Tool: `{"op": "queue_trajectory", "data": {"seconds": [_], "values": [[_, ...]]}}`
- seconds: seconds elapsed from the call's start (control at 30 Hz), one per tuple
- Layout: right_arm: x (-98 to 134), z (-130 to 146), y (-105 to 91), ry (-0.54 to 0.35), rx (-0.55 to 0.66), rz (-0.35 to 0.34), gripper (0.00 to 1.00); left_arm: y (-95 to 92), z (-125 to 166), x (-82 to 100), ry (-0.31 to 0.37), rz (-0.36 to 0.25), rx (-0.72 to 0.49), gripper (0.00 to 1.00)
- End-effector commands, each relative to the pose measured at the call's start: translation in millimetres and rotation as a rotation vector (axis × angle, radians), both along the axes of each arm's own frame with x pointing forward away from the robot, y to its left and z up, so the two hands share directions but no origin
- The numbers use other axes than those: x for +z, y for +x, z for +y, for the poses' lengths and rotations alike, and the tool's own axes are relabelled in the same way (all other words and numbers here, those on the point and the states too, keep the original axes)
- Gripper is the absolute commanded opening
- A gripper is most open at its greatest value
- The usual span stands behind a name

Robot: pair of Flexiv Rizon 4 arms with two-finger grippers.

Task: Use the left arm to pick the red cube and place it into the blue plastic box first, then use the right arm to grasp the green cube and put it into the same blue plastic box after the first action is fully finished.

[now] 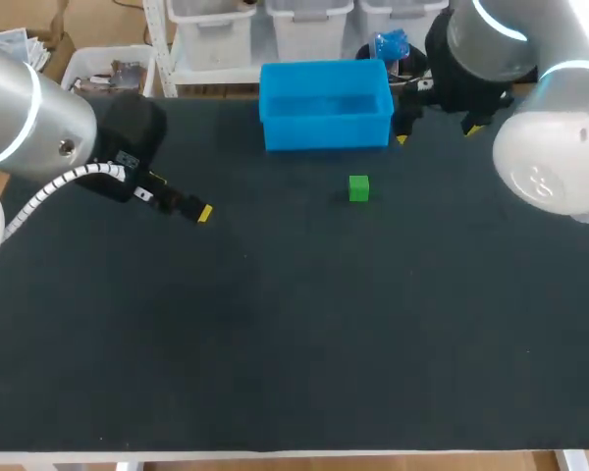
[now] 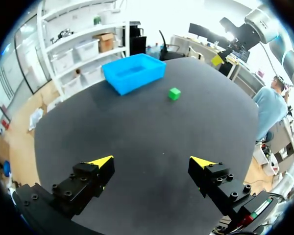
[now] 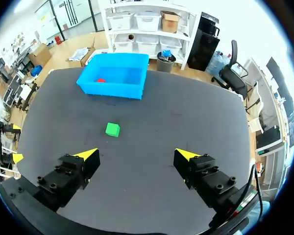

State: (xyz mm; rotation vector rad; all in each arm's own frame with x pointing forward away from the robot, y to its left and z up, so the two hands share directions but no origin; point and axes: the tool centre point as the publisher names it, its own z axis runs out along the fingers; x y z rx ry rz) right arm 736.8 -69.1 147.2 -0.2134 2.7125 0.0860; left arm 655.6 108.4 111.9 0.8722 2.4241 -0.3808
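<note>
Head camera high behind, looking down on table (image 1: 275, 343). Wrist cameras high too; blue box (image 2: 137, 83) far ahead of left gripper (image 2: 152, 161), right gripper (image 3: 136, 154).

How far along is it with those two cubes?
First half looks done: the red cube lies inside the blue plastic box. Nothing is in hand: left gripper and right gripper are open and empty. Left: the green cube sits on the table, awaiting the right gripper.
</note>
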Motion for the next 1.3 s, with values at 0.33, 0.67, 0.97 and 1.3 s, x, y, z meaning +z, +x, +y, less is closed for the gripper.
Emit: {"op": "queue_trajectory", "data": {"seconds": [0.33, 0.67, 0.97, 1.3], "values": [[0, 1, -2.8, -0.01, -0.008, -0.009, 1.0, 1.0, 0, -0.5, -0.001, 0.0, -0.001, 1.0], [-4, 1, -2.3, -0.027, -0.024, 0.011, 1.0, 1.0, 0, -0.5, -0.001, 0.0, -0.001, 1.0], [-13, 23, 4.4, -0.096, -0.083, 0.072, 1.0, 1.0, 0, -0.5, -0.001, 0.0, -0.001, 1.0], [-25, 55, 19.3, -0.08, -0.096, 0.112, 1.0, 1.0, 0, -0.5, -0.001, 0.0, -0.001, 1.0]]}}
